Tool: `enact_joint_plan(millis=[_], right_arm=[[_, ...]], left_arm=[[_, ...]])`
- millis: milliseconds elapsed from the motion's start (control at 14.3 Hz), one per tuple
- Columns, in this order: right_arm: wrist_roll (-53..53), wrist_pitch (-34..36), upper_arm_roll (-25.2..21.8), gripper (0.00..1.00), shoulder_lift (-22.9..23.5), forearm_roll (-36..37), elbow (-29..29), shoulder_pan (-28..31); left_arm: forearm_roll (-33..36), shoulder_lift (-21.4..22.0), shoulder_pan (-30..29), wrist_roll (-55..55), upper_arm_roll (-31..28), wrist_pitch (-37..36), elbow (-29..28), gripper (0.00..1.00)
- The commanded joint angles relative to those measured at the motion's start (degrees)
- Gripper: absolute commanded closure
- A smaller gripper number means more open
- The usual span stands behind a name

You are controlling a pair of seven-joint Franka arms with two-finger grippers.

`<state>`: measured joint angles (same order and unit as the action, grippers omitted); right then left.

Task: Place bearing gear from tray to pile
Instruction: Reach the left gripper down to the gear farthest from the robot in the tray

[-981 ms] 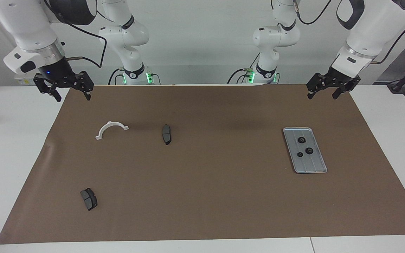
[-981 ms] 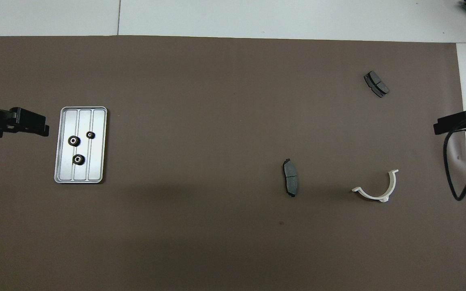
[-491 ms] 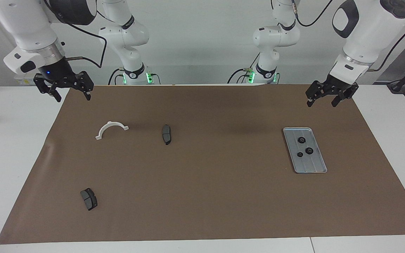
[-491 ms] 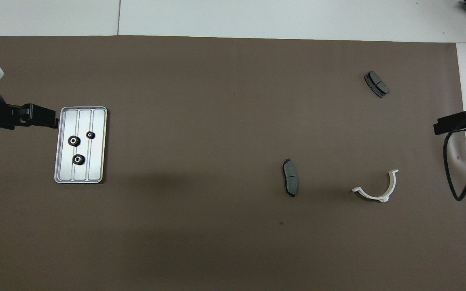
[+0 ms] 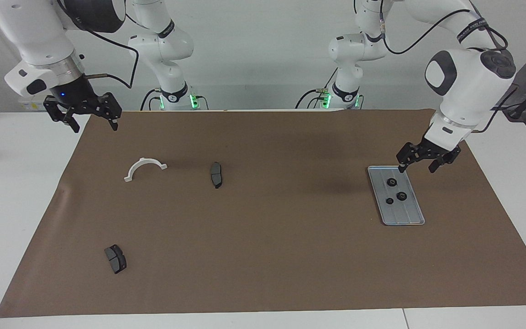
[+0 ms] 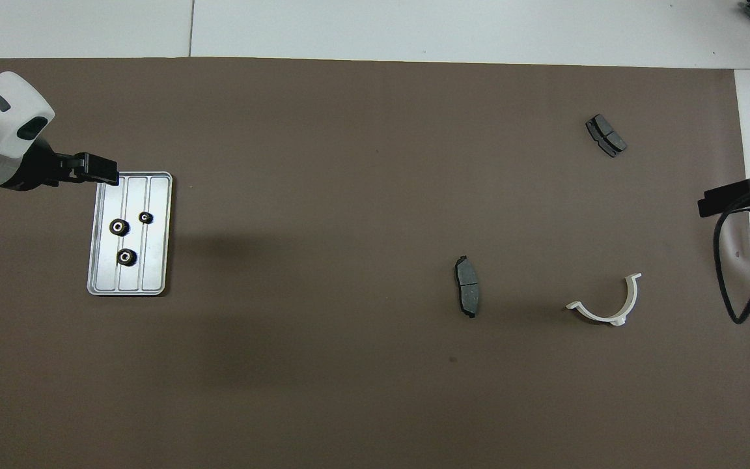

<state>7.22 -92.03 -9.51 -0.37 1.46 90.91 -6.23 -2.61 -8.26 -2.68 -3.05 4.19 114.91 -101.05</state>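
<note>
The silver tray (image 5: 404, 217) (image 6: 157, 260) lies on the brown mat toward the left arm's end of the table. Three small black bearing gears (image 5: 392, 182) (image 5: 389, 200) (image 5: 401, 196) rest in it; the overhead view shows the same gears (image 6: 119, 227) (image 6: 146, 217) (image 6: 126, 257). My left gripper (image 5: 416, 168) (image 6: 103, 173) hangs open in the air over the tray's edge, touching nothing. My right gripper (image 5: 94, 126) (image 6: 717, 202) waits open above the mat's edge at the right arm's end. No pile of gears is in view.
Two dark grey brake pads lie on the mat: one (image 5: 216, 174) (image 6: 467, 294) mid-table, the other (image 5: 115, 258) (image 6: 605, 135) farther from the robots. A white half-ring bracket (image 5: 144, 167) (image 6: 609, 306) lies beside the mid-table pad.
My left arm has swung down from above the mat beside the tray to over the tray, its gripper staying open. The right arm and all objects have not moved.
</note>
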Motion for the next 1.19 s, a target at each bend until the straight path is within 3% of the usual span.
enact_joint_plan(millis=[0,280,771,911,1121], right_arm=[[1.22,0.45,0.11,0.00,-1.21,0.30,0.94,0.25],[1.13,0.45,0.11,0.00,-1.21,0.30,1.02,0.25],[1.22,0.45,0.11,0.00,-1.13,0.30,1.02,0.25],[1.13,0.45,0.11,0.00,-1.12,0.30,0.94,0.25],[1.22,0.45,0.11,0.00,-1.21,0.30,1.02,0.25]], left_arm=[[-0.38,1.58,-0.40,-1.25,0.11,7.32,-6.50,0.00],[-0.46,1.15,-1.45,-4.32,0.11,12.35,-9.86,0.00],[-0.64,-4.92,-3.12,-9.25,0.11,17.63,-11.18,0.02],[-0.73,-5.62,-2.77,-9.34,0.11,20.17,-13.11,0.25],[-0.82,-5.98,-2.60,-12.84,0.11,20.88,-16.19,0.43]])
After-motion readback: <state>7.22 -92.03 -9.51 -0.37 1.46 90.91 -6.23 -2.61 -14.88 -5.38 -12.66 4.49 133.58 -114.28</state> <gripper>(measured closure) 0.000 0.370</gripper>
